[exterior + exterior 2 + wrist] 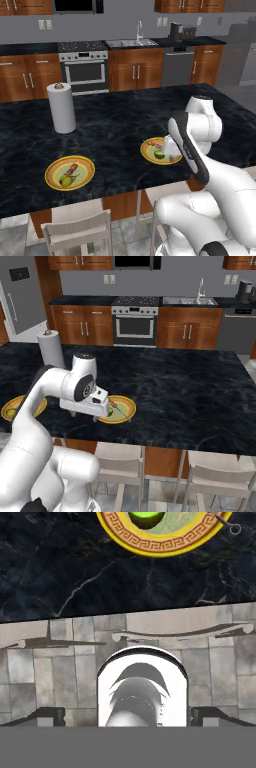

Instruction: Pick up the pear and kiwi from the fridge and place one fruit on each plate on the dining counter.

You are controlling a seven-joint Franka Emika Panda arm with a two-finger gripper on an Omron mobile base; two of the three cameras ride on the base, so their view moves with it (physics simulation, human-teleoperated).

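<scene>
We found the kiwi (pixel 159 154) lying on the plate (pixel 148 153) near the tabletop's (pixel 115 130) front edge toward its right end, and the pear (pixel 67 180) on the other plate (pixel 56 170) near the front edge toward the left, so by our judgement both fruits were already where the task wanted them. The relation that mattered for any coming move was between the fingers (pixel 85 415) and the kiwi: in the right base view the hand hung just over the near rim of that plate (pixel 125 403), with the kiwi (pixel 109 412) close beside its far end, apart from it. In the hand view the kiwi (pixel 146 518) sat at the top edge, well ahead of the dark finger tips at the bottom, with bare marbled tabletop and then the floor tiles lying between. The kiwi is round, so we saw no long axis to line up with. The fingers stood spread as wide as they go and held nothing. The arm rose from the base in front of the tabletop's front edge, bent at the elbow, the forearm reaching in over the edge. We judged that drawing back clear of the plate was all that remained, without nudging the fruit.
</scene>
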